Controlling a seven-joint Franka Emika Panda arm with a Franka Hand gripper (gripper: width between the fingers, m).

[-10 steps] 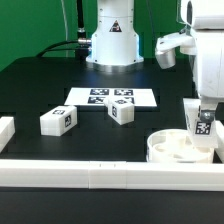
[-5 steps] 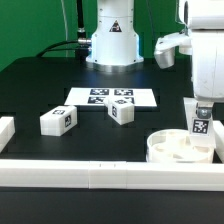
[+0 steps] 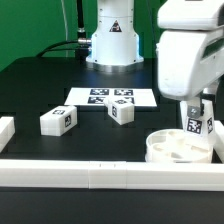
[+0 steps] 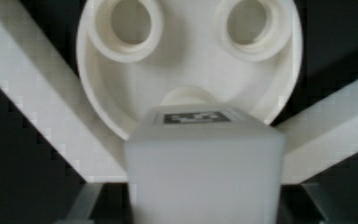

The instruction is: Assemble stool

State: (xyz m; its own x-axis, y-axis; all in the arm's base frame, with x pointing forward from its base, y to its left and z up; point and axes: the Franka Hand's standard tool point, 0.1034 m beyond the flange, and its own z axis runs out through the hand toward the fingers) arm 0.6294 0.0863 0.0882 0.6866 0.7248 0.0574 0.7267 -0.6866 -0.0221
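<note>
The round white stool seat (image 3: 180, 148) lies at the exterior view's lower right against the front rail, sockets facing up. My gripper (image 3: 199, 112) is shut on a white tagged leg (image 3: 197, 124) and holds it upright just above the seat's far right part. In the wrist view the leg (image 4: 202, 160) fills the foreground, with the seat (image 4: 190, 60) and two of its round holes beyond it. Two more legs lie on the table: one (image 3: 58, 120) at the left, one (image 3: 122, 111) in the middle.
The marker board (image 3: 112, 97) lies flat at the back centre, before the robot base (image 3: 110, 40). A long low white rail (image 3: 100, 172) runs along the front edge, with a short rail piece (image 3: 5, 130) at the left.
The gripper has turned in place. The held leg turned with it and stays just over the seat. The other parts have not moved.
</note>
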